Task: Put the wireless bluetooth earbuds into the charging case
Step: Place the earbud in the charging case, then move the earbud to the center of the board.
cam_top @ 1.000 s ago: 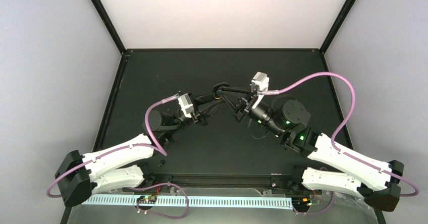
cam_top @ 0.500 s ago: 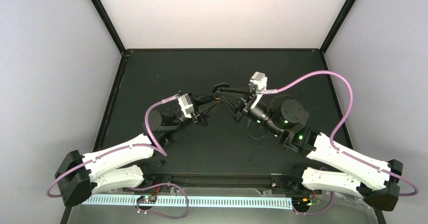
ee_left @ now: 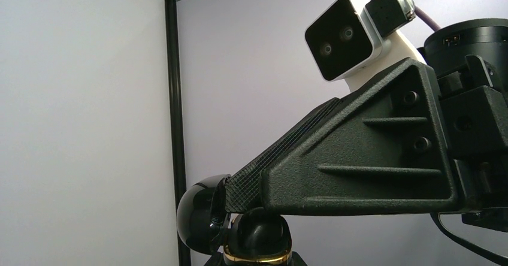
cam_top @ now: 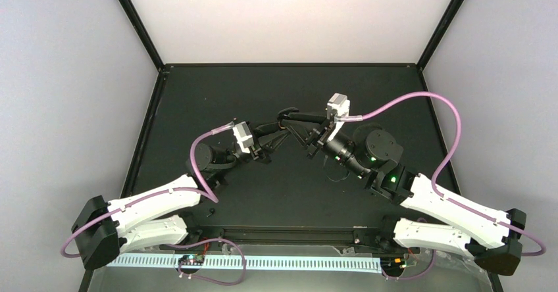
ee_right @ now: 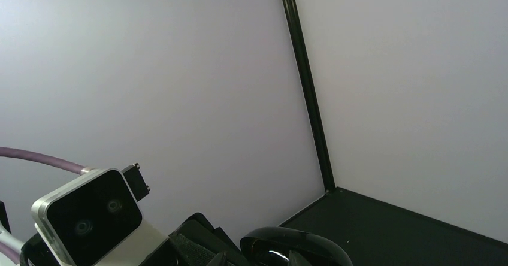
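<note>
A glossy black charging case (ee_left: 259,237) with a gold rim is open, its lid (ee_left: 199,213) tipped back. It is held up in the air above the middle of the mat. My left gripper (cam_top: 284,126) is shut on the case body from below. My right gripper (cam_top: 287,116) reaches in from the right, and its textured finger (ee_left: 359,158) has its tip at the gap between lid and body. The lid also shows at the bottom of the right wrist view (ee_right: 296,245). A glossy black earbud shows above the gold rim, under the right gripper's finger. I cannot tell whether the right jaws hold anything.
The black mat (cam_top: 289,187) is walled by pale panels with black corner posts (cam_top: 135,22). A tiny dark item (cam_top: 212,211) lies on the mat by the left arm. Purple cables (cam_top: 421,101) loop over both arms.
The right gripper has edged slightly left and closer to the case. The left gripper and the case have hardly moved.
</note>
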`<state>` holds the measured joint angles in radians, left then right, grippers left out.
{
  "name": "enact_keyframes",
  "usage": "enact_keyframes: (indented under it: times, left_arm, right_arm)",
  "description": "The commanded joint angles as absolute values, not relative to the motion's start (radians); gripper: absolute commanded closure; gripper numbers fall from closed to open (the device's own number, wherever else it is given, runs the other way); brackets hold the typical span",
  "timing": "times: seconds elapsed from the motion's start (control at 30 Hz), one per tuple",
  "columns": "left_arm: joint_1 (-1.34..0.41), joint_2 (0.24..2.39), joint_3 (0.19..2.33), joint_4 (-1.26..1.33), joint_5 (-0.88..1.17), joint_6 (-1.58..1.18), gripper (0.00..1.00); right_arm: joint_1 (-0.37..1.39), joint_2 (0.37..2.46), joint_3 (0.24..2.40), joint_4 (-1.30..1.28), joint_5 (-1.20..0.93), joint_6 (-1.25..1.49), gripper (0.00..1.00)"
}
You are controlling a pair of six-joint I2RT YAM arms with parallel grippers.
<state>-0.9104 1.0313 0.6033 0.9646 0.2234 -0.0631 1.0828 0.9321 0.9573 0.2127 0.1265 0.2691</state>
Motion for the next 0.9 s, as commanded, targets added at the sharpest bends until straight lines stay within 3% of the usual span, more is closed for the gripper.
enact_keyframes:
  times: [0.0, 0.2, 0.47, 0.73, 0.87]
  left_arm:
    - [-0.914, 1.011, 0.614, 1.014, 0.215, -0.077, 0.98]
    - [-0.914, 1.011, 0.612, 1.008, 0.213, -0.075, 0.98]
    - [-0.914, 0.976, 0.577, 0.99, 0.146, -0.079, 0.98]
    - [-0.914, 0.824, 0.532, 0.837, 0.102, -0.074, 0.98]
    - [-0.914, 0.659, 0.553, 0.555, 0.043, -0.081, 0.98]
  right_arm:
    - [1.091, 0.927, 0.975, 0.164, 0.166, 0.27, 0.73]
    - [1.09, 0.923, 0.987, 0.143, 0.173, 0.271, 0.63]
    - [1.09, 0.796, 1.064, 0.008, 0.146, 0.269, 0.26]
    - [1.089, 0.656, 1.022, -0.2, 0.327, 0.261, 0.18]
    - [1.088, 0.735, 0.975, -0.323, 0.298, 0.311, 0.17]
